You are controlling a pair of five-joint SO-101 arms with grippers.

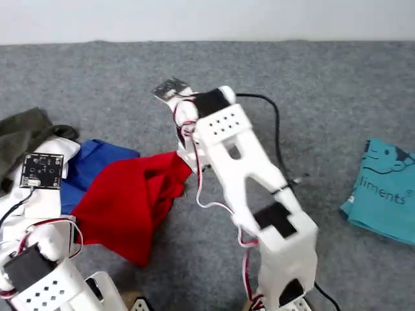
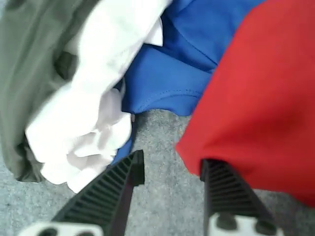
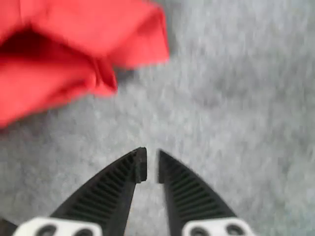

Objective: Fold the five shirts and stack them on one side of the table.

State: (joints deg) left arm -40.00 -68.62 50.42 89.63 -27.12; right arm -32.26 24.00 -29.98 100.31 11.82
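In the high view, the red shirt [image 1: 130, 201] is lying crumpled against the blue shirt [image 1: 97, 165]. The folded teal shirt [image 1: 382, 194] is sitting well apart, cut off by the frame edge.

In the left wrist view, the left gripper [image 2: 170, 169] is hovering part open at the red hem, and should probably be pinching one layer only.

In the right wrist view, the right gripper [image 3: 151, 164] is sitting nearly closed on nothing near a red corner, so it likely needs opening first. Sleeve or hem is not telling apart here.

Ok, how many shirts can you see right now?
5: crumpled olive-green shirt far left, white shirt beside it, blue shirt under the red shirt near centre, folded teal printed shirt at the right edge.
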